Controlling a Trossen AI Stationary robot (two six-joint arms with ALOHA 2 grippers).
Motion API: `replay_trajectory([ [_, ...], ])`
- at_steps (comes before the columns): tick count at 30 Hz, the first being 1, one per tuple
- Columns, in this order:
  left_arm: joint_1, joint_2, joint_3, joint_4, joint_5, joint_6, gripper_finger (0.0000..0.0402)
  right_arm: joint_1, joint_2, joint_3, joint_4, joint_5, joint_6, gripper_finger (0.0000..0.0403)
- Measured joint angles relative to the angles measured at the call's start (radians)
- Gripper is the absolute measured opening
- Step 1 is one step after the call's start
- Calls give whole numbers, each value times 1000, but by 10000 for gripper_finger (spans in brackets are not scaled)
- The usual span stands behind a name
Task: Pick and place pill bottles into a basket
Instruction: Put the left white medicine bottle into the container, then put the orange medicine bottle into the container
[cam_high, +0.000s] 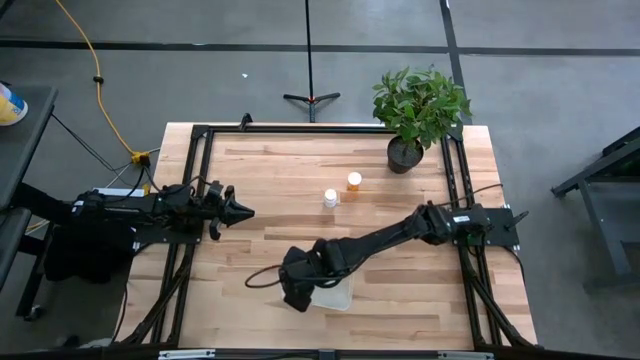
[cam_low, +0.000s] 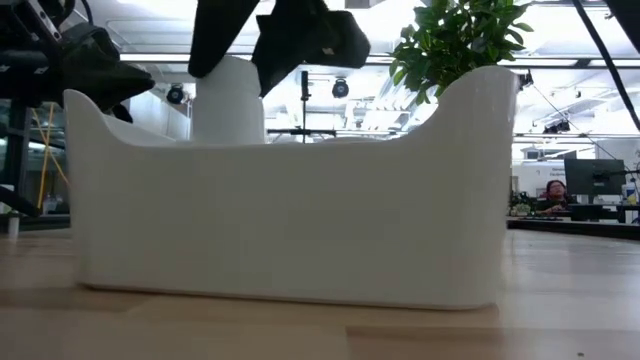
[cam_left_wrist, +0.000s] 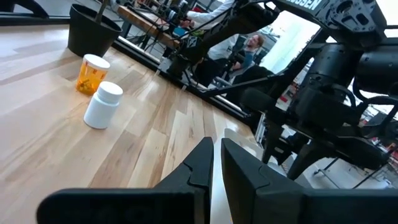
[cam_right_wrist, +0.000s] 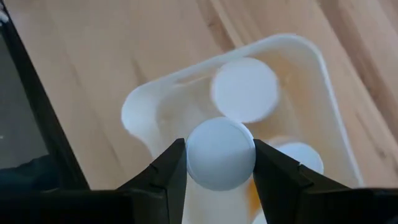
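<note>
Over the basket (cam_high: 338, 294) your right gripper (cam_right_wrist: 219, 163) holds a white-capped bottle (cam_right_wrist: 220, 153) upright, poised to lower beside those already inside. Left gripper (cam_high: 238, 211) waits narrow, well clear. Two bottles (cam_high: 341, 190) stand beyond the basket, near the plant (cam_high: 418, 102).

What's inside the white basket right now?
Inside the basket, three white bottle caps show, one partly cut off. The right pincer holds another white-capped bottle above it, hiding part of the floor. Two more bottles stand outside on the table.
</note>
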Motion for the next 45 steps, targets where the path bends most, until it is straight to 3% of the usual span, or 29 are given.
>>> replay_trajectory([
  [19,0,0,0,0,-4,6,67,-51,69,0,82,-83,-38,142],
  [27,0,0,0,0,-4,5,67,-84,69,0,139,-176,-60,186],
  [45,0,0,0,1,-1,3,67,-108,63,17,136,-236,-125,194],
])
